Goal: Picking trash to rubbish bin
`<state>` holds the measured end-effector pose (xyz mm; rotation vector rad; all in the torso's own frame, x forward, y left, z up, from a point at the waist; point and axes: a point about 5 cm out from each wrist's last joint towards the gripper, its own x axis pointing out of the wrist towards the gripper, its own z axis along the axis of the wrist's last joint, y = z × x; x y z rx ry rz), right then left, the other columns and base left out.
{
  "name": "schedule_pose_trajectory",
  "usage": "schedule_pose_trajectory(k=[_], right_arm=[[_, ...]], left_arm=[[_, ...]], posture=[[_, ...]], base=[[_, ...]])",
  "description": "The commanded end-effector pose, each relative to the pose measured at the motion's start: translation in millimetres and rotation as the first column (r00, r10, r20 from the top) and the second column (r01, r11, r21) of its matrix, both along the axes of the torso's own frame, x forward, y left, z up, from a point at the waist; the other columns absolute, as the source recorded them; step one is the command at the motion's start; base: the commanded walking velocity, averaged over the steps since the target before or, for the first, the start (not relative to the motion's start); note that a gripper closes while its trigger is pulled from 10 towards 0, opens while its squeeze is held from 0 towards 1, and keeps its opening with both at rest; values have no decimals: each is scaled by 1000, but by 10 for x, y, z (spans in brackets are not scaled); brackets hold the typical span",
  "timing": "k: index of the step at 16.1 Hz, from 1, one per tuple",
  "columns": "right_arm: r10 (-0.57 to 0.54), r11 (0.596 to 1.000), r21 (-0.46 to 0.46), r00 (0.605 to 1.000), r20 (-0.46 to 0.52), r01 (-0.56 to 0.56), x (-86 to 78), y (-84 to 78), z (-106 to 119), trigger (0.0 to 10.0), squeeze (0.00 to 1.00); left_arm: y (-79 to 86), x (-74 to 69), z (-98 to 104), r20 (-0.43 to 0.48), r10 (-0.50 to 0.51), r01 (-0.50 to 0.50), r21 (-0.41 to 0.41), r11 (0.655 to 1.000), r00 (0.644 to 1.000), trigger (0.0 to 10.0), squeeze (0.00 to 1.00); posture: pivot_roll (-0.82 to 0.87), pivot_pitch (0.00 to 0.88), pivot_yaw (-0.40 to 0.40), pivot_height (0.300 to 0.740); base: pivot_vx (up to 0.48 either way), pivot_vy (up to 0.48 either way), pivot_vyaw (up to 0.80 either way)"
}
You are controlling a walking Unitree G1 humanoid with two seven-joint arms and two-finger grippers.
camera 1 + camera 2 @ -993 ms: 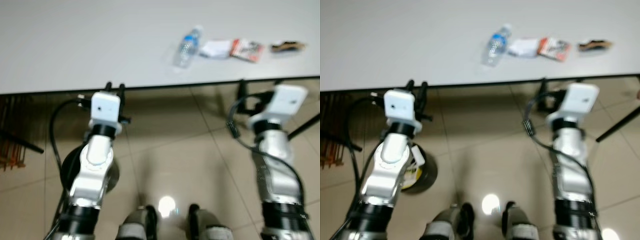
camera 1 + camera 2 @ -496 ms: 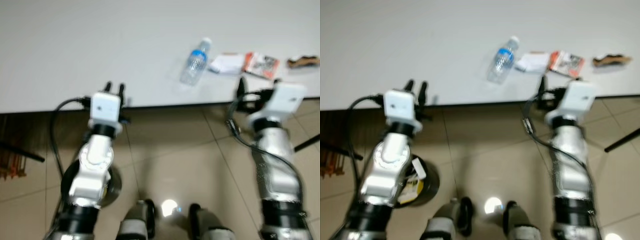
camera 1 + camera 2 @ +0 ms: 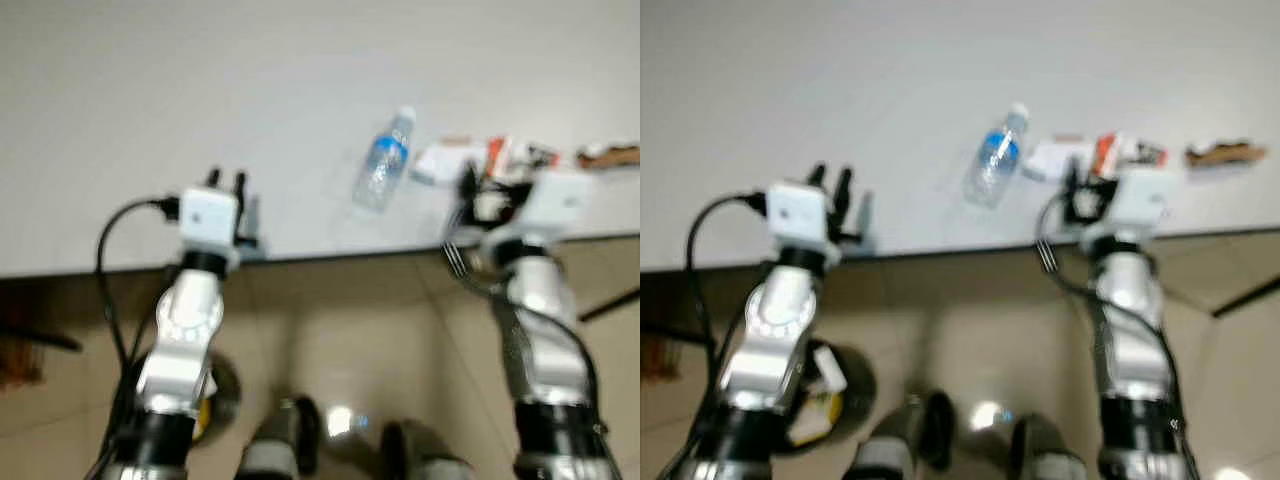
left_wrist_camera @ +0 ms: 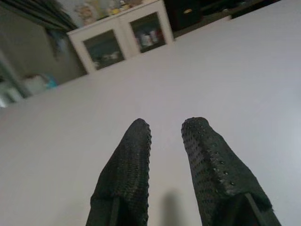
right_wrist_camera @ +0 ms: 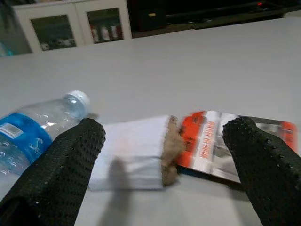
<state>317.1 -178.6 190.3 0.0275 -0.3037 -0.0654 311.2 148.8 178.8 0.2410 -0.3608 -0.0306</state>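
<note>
The pale grey worktop (image 3: 200, 120) spans the upper half of the head views, its near edge running across the middle, and the trash sits in a loose row toward two o'clock on it: a clear plastic water bottle (image 3: 383, 172) with a blue label lying on its side, just beside it a white folded paper wrapper (image 5: 134, 151) with a brownish crumpled bit at its end, then a red and silver snack packet (image 5: 221, 149) touching that wrapper, and farther toward three o'clock a small brown scrap (image 3: 608, 154), too blurred to name. Down at seven o'clock on the tiled floor (image 3: 330, 350), a dark round rubbish bin (image 3: 835, 385) stands beside the left arm, near enough, I judge, for a short carry. The right claw (image 5: 164, 155) is raised over the worktop edge with its fingers spread wide on either side of the wrapper and packet, apparently lining up a pick. The left claw (image 4: 167, 155) rests low above bare worktop at ten o'clock, fingers a narrow gap apart, holding nothing, likely just waiting
</note>
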Motion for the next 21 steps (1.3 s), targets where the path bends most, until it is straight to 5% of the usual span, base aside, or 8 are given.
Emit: schedule_pose_trajectory(k=[1, 11, 21], right_arm=[[-29, 1000, -2, 1000, -4, 29, -24, -78, -12, 10000, 0], [-26, 1000, -8, 1000, -14, 26, -15, -78, -30, 10000, 0], [-19, 1000, -17, 999, -28, 19, -21, -69, -54, 10000, 0]], left_arm=[[-32, -14, -22, -10, -16, 16, -2, 1000, 1000, 10000, 0], [-69, -12, -76, -34, -38, 38, 3, 999, 999, 10000, 0], [-75, -20, -95, -42, -35, 36, 17, 999, 999, 10000, 0]], posture=[[45, 284, 99, 740], [47, 293, 97, 740], [47, 296, 93, 740]], base=[[352, 0, 0], [31, 0, 0], [0, -342, 0]])
